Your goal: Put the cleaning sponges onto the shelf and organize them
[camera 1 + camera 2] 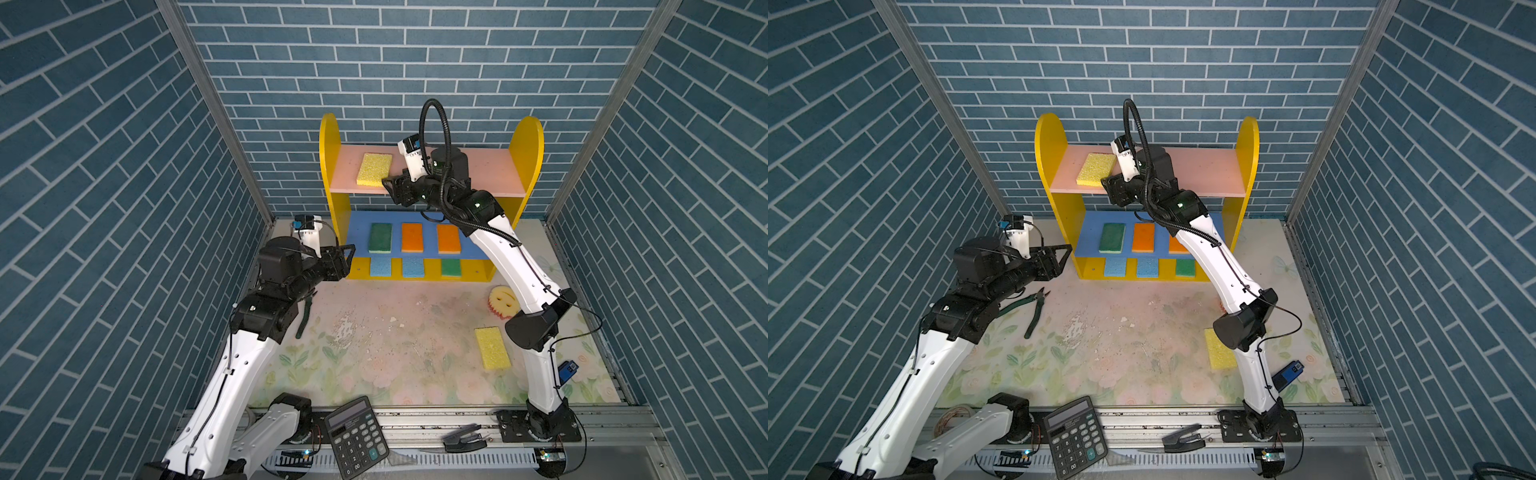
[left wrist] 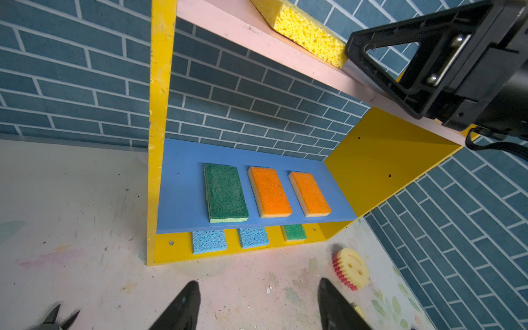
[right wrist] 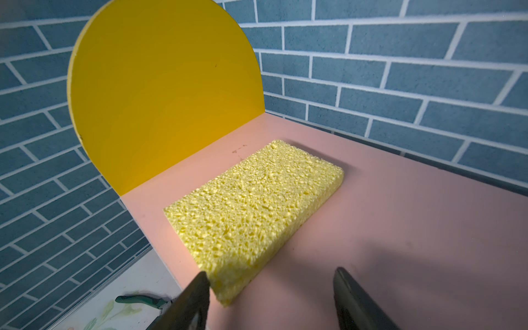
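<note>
**A:** What lies nearest?

**B:** A calculator [image 1: 357, 436] on the front rail. Past it, a yellow sponge [image 1: 492, 348] lies flat on the desk [image 1: 374, 345], beside the right arm's elbow. Further back is the smiley sponge [image 1: 500, 301], near the shelf's right foot.

**A:** And the left hand?

**B:** The left hand [image 2: 257, 303] is spread wide and empty in front of the shelf [image 1: 330, 137], by its left panel. Both desk sponges are well apart from it.

**A:** What's on the shelf?

**B:** The yellow base [image 2: 171, 251] holds the light-blue sponges [image 2: 209, 241] and a low green sponge [image 2: 294, 232]. The blue middle board [image 2: 183, 185] holds a big green sponge [image 2: 225, 194] and the orange sponges [image 2: 270, 193].

**A:** The right hand?

**B:** The right hand [image 3: 271, 283] is up at the pink top board [image 3: 400, 228], jaws apart, gripping nothing. The top yellow sponge [image 3: 254, 217] lies flat on that board just ahead, its near corner beside one finger.
</note>
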You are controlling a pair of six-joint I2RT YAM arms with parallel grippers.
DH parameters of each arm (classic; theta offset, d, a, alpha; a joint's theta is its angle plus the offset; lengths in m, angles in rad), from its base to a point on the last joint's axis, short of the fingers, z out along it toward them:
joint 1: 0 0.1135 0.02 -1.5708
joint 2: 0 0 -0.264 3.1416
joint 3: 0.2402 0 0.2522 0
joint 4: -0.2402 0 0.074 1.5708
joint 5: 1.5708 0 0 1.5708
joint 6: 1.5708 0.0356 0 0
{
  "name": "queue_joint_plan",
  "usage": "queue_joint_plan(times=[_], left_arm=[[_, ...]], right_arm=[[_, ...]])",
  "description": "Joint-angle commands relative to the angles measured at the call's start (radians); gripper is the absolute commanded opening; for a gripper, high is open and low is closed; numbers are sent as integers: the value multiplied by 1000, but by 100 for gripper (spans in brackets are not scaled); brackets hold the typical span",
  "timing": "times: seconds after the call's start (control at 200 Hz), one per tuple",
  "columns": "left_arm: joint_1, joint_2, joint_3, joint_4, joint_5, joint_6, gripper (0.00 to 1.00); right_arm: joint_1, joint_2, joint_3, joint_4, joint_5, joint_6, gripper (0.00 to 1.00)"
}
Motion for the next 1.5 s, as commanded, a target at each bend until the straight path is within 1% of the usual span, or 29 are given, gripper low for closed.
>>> queue_joint_plan(times=[0.0,0.145,0.48,0.62,0.775,0.915,1.015,1.11,1.2,1.23,1.235,1.31,1.34,1.4,1.495], left_arm=[[8,5,-5,21,21,-3,67],[9,4,-5,20,24,-4,67],[9,4,-2,21,25,-3,67],[9,10,1,21,26,-3,67],[10,15,3,30,29,-7,67],[10,5,-5,42,30,-17,66],[10,-5,-26,56,36,-20,67],[10,-2,-55,68,51,-31,66],[10,16,-92,99,82,-47,66],[10,27,-101,105,91,-49,65],[10,28,-103,106,93,-49,65],[10,63,-119,119,120,-47,64],[9,79,-125,127,134,-47,63],[6,112,-140,153,165,-61,62],[-17,157,-173,210,191,-92,60]], right_arm=[[4,37,26,-78,57,29,67],[5,39,26,-74,92,45,66],[5,18,-2,-69,34,62,66],[7,-53,-79,-56,16,81,66],[21,-177,-206,-15,30,76,65],[37,-323,-360,19,54,73,66],[50,-457,-514,20,93,83,65],[57,-611,-712,2,152,123,63],[57,-766,-903,-68,257,185,63],[57,-812,-963,-109,304,215,63],[57,-822,-972,-116,326,220,63],[53,-928,-1104,-252,426,319,64],[50,-960,-1145,-316,450,365,65],[43,-1022,-1236,-431,461,475,65],[23,-1084,-1400,-544,413,610,67]])
